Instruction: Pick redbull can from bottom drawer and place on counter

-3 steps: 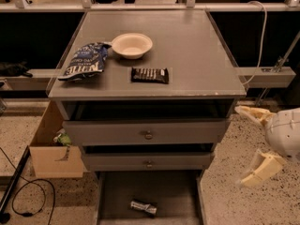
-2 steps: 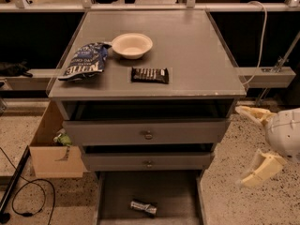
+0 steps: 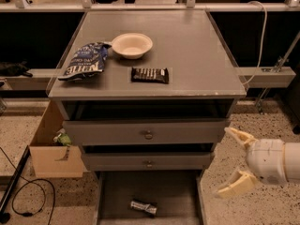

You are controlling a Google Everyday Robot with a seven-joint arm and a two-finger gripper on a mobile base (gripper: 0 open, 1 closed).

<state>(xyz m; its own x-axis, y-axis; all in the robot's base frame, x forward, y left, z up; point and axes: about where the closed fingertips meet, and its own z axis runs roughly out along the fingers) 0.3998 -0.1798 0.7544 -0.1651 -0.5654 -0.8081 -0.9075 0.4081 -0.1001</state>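
The redbull can [image 3: 143,206] lies on its side on the dark floor of the pulled-out bottom drawer [image 3: 117,196], near the front middle. The counter [image 3: 187,46] is the grey cabinet top above it. My gripper [image 3: 230,163] is at the right of the cabinet, level with the two knobbed drawers. Its two cream fingers [image 3: 240,137] are spread wide apart and hold nothing. It is to the right of and above the can, apart from it.
On the counter stand a white bowl [image 3: 132,45], a blue chip bag [image 3: 84,61] and a dark candy bar [image 3: 150,75]. A cardboard box [image 3: 49,149] sits on the floor at the left, with a black cable [image 3: 28,200] beside it. A rail runs behind the cabinet.
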